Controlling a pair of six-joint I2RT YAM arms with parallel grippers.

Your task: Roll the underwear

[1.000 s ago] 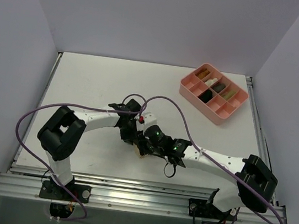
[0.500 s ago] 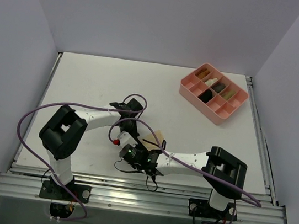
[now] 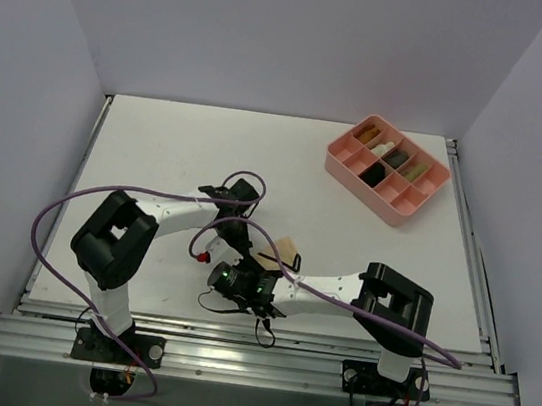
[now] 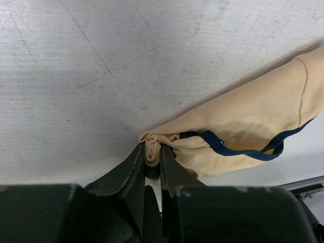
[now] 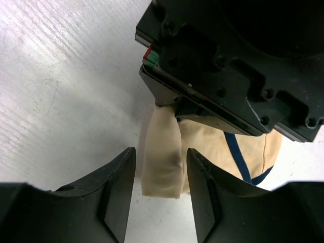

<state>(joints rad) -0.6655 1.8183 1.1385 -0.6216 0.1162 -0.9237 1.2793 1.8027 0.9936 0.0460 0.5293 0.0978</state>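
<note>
Rolling was barely begun: your left jaws pinched a bunched corner of the underwear point(image 4: 243, 131), lying unrolled on the table point(image 3: 158, 147) at mid-frame; your right jaws stood spread astride its fold.

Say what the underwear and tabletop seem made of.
Underwear: soft matte tan knit, probably cotton; it bunches and creases in the left pincer. Its trim: dark blue band, likely elastic. Tabletop: hard, white, scratched, perhaps painted metal or laminate.
</note>
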